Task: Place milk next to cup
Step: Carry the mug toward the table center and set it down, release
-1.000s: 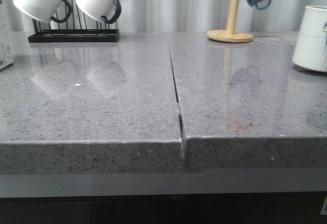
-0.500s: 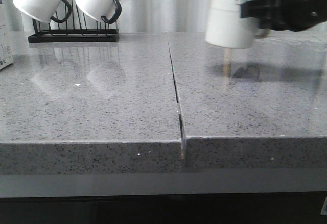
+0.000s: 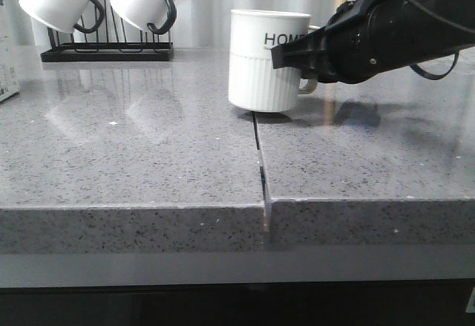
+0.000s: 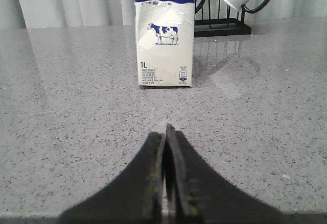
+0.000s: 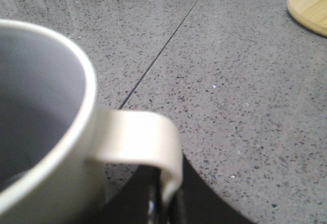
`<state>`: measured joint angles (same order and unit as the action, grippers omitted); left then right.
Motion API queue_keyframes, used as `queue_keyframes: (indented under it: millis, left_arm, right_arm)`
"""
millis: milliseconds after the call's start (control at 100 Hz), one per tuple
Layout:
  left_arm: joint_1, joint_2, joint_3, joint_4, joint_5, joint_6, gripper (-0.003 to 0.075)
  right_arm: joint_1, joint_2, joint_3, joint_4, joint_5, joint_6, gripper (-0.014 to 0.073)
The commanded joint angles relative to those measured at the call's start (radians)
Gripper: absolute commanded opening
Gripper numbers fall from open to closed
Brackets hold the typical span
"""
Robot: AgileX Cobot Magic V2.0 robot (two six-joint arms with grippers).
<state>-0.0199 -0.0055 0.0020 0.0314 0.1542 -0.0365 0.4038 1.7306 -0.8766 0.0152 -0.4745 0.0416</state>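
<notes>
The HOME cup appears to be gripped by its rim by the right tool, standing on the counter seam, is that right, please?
Not quite. The right tool is closed on the handle of the HOME cup, not its rim, as the right wrist view shows. The cup is still held above the counter seam, not standing on it.
</notes>
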Motion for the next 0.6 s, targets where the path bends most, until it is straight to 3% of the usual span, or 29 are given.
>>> queue_keyframes:
  millis: [0, 150, 360, 590]
  left_arm:
    - [0.0, -0.031, 0.042, -0.007, -0.076, -0.01, -0.002]
    - [0.0, -0.031, 0.042, -0.007, -0.076, -0.01, -0.002]
    - [0.0, -0.031, 0.042, -0.007, -0.076, -0.01, -0.002]
    - [0.0, -0.031, 0.042, -0.007, -0.076, -0.01, -0.002]
  right_arm:
    - [0.0, -0.03, -0.032, 0.003, -0.1, -0.005, -0.0058]
    - [0.002, -0.026, -0.032, 0.003, -0.1, -0.004, -0.0025]
    - [0.002, -0.033, -0.023, 0.003, -0.1, -0.004, 0.0206]
    - [0.002, -0.079, 0.031, 0.003, -0.099, -0.004, 0.0216]
